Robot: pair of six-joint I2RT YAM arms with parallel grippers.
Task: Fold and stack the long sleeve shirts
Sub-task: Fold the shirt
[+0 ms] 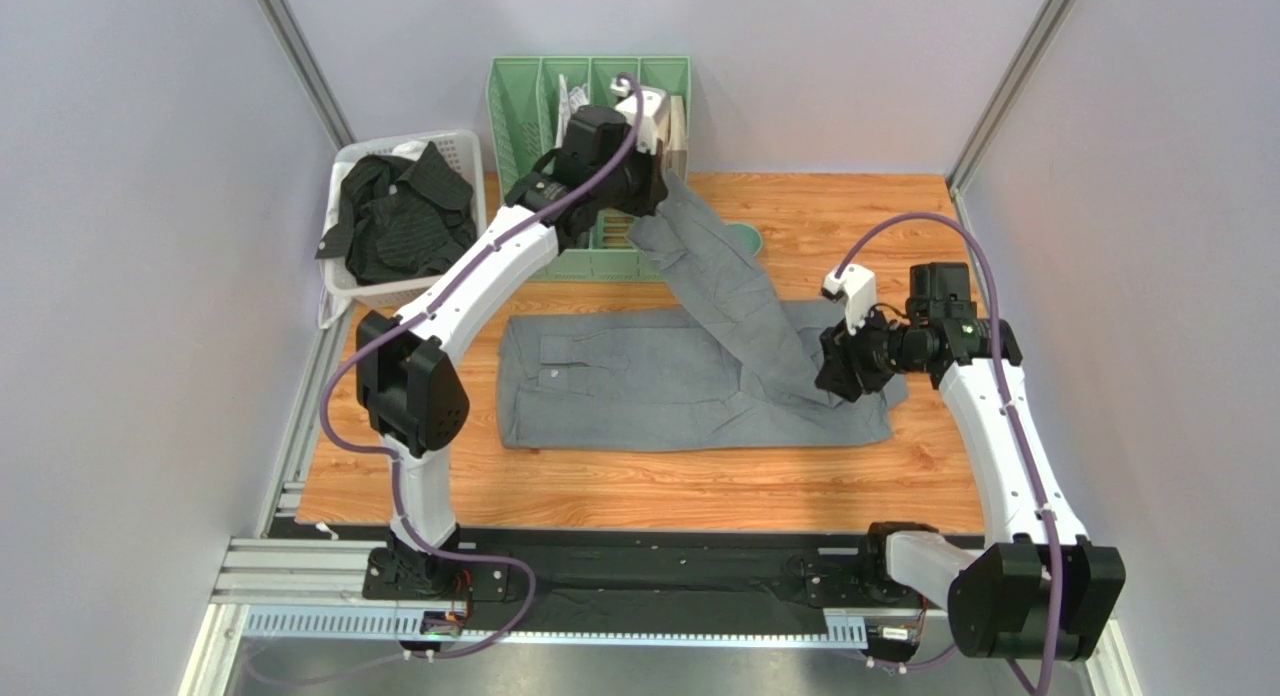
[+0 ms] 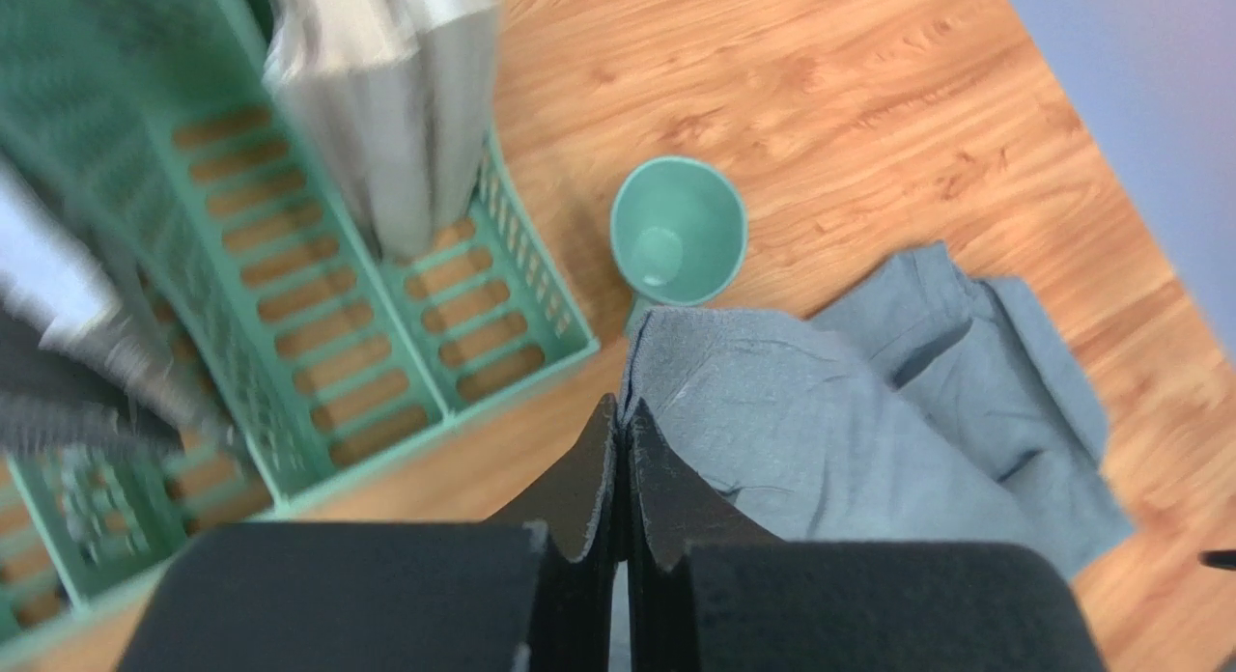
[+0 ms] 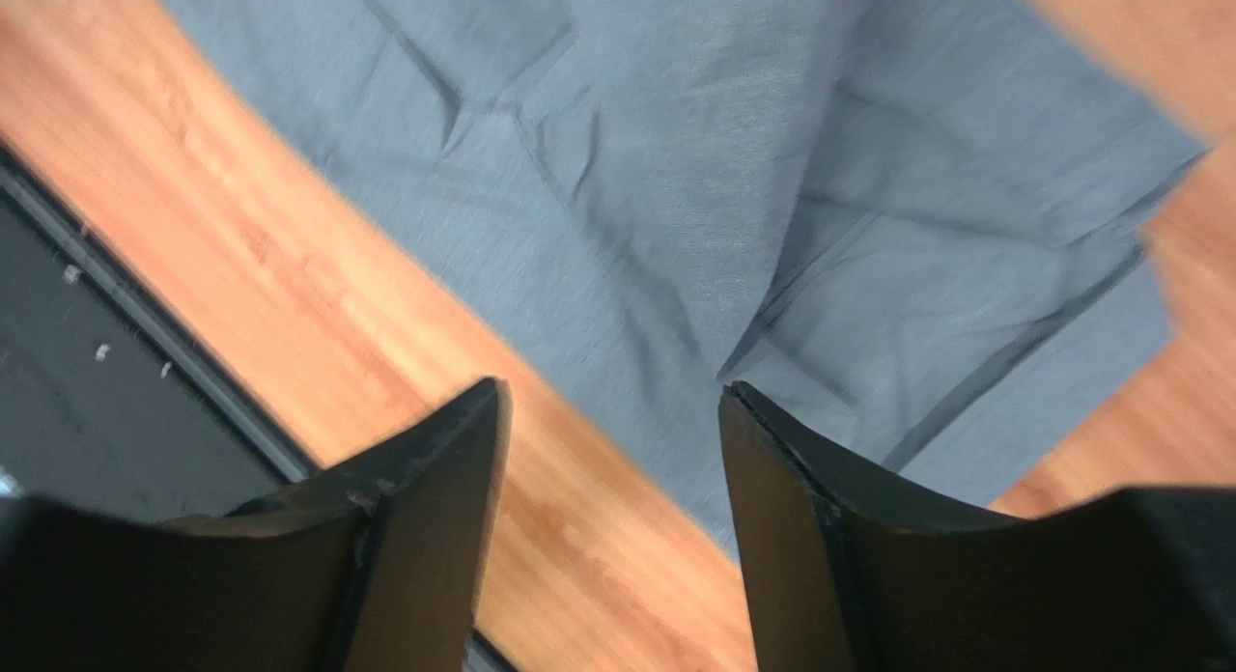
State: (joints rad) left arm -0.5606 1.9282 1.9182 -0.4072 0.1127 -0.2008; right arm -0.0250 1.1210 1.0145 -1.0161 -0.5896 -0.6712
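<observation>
A mid-grey long sleeve shirt (image 1: 661, 378) lies spread on the wooden table, one sleeve (image 1: 718, 276) stretched up and back. My left gripper (image 1: 666, 168) holds that sleeve's end in the air by the green rack; in the left wrist view its jaws (image 2: 625, 412) are shut on the grey cloth (image 2: 813, 426). My right gripper (image 1: 834, 369) hovers over the shirt's right edge, open with nothing between its fingers; in the right wrist view (image 3: 610, 412) the grey cloth (image 3: 697, 165) lies below. A black long sleeve shirt (image 1: 394, 213) sits crumpled in the white basket (image 1: 463, 135).
A green slotted file rack (image 1: 526, 104) with papers stands at the back centre. A green cup (image 2: 678, 235) lies on the table just right of it. Grey walls close in both sides, and a black rail (image 1: 646, 569) runs along the near edge.
</observation>
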